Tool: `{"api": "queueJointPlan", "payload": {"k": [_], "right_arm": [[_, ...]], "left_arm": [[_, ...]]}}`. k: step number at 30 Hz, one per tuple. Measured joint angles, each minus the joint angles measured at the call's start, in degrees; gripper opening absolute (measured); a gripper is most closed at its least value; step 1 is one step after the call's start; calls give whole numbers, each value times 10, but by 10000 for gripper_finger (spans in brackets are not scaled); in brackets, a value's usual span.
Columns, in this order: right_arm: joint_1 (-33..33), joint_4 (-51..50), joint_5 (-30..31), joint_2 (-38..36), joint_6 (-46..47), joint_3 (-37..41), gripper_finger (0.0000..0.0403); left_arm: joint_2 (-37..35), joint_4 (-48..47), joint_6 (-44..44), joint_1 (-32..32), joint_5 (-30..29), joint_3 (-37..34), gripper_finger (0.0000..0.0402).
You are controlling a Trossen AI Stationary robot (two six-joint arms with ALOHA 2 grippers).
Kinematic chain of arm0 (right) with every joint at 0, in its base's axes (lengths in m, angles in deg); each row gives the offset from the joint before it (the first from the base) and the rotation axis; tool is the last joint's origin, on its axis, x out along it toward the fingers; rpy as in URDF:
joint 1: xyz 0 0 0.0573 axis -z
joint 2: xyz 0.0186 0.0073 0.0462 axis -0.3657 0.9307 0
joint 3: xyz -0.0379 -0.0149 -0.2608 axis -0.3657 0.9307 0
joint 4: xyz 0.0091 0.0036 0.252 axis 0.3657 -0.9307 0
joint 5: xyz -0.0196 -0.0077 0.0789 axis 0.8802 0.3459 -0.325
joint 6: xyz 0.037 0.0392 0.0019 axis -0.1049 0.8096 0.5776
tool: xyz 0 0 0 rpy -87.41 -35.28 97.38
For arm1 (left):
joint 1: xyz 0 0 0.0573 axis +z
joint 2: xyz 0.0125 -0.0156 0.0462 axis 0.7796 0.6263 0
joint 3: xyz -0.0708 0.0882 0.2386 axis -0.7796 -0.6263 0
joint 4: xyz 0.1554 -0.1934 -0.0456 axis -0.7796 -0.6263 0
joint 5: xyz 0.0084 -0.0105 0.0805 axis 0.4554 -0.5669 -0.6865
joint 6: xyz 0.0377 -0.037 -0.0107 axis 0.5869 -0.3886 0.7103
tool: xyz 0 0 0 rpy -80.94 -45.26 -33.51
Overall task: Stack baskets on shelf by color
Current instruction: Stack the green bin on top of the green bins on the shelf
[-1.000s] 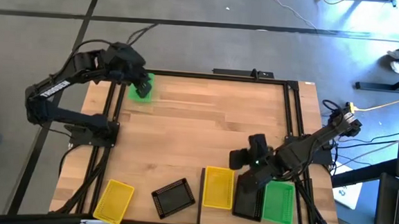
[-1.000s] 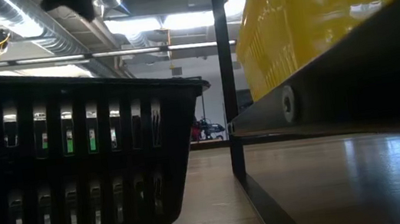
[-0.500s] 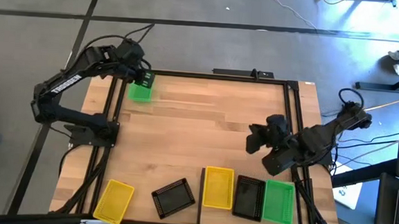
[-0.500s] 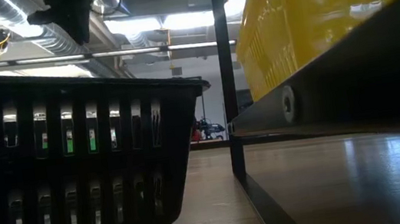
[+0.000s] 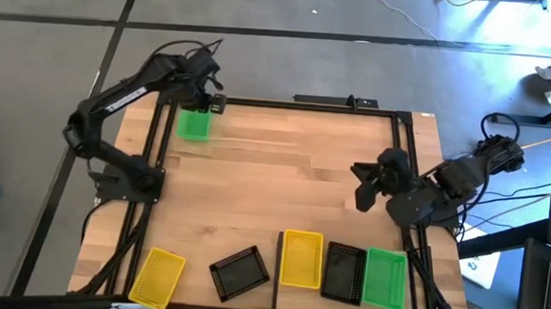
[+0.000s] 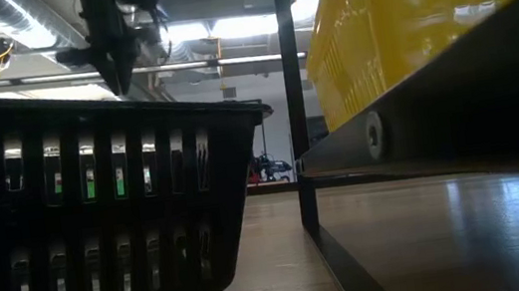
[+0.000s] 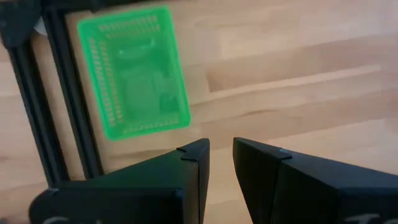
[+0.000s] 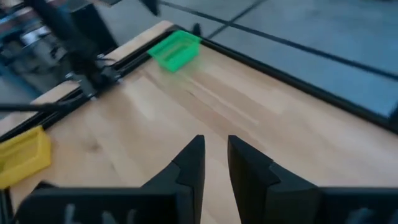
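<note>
Along the front edge of the planked wooden tabletop (image 5: 283,184) you've got three piles side by side on what looks like the shelf: a yellow lattice plastic basket (image 5: 300,260), a black lattice basket (image 5: 344,272) touching it, and a green lattice basket (image 5: 385,278) at the end; how many sit in each pile can't be told. Left over: a loose yellow basket (image 5: 157,279) and a loose black basket (image 5: 240,271) on the far side of the yellow pile, plus a lone green basket (image 5: 194,125) at the far back corner. Left gripper (image 7: 221,149) hovers over that green one, fingers narrow, empty. Right gripper (image 8: 214,146) hangs above the table, well behind the piles, fingers narrow, empty.
</note>
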Motion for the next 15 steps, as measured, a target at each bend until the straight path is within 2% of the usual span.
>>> {"api": "queueJointPlan", "payload": {"k": [8, 15], "right_arm": [[0, 100, -3, -9, -192, 0, 67], [18, 141, 1, -10, -220, 0, 67]], "left_arm": [[102, 0, 50, 71, 56, 0, 64], [189, 4, 88, 114, 67, 0, 64]]}}
